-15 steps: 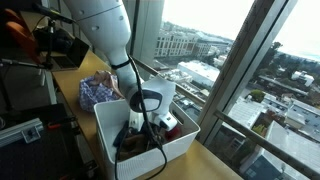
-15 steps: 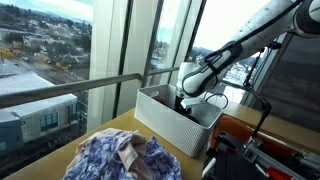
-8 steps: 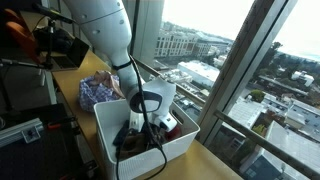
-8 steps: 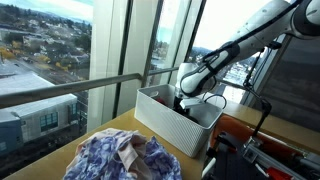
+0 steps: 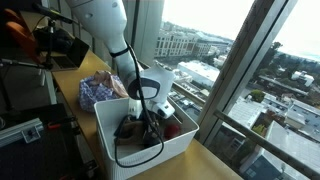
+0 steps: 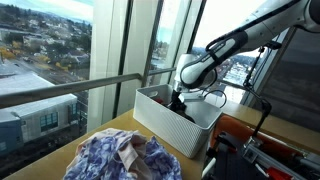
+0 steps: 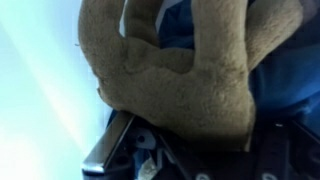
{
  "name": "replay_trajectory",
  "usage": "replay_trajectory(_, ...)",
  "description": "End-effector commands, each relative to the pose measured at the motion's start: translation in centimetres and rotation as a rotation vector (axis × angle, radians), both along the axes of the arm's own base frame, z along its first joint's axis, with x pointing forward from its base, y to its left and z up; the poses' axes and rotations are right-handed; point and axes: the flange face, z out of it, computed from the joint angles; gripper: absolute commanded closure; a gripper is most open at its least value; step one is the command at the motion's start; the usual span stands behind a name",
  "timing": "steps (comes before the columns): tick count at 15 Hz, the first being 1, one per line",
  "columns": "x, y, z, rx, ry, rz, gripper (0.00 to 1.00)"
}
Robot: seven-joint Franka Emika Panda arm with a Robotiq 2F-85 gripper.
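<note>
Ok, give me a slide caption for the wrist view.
Close-up from the wrist: a brown plush toy fills most of the frame, with a blue thing behind it.

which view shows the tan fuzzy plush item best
The wrist view: the tan fuzzy plush item fills most of it, close up though blurred. In both exterior views the white rectangular bin and the gripper reaching into it mostly hide it.
</note>
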Motion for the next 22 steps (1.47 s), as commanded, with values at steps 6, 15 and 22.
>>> replay_trajectory(6,-2.3,5.4,13.9,0.063,-0.082,0.057,1.0)
replay_trajectory(15,-2.6,15.9,33.9,0.061,-0.346,0.225,1.0)
replay_trajectory(22,-6.1,32.9,44.5,0.058,-0.482,0.458,1.0)
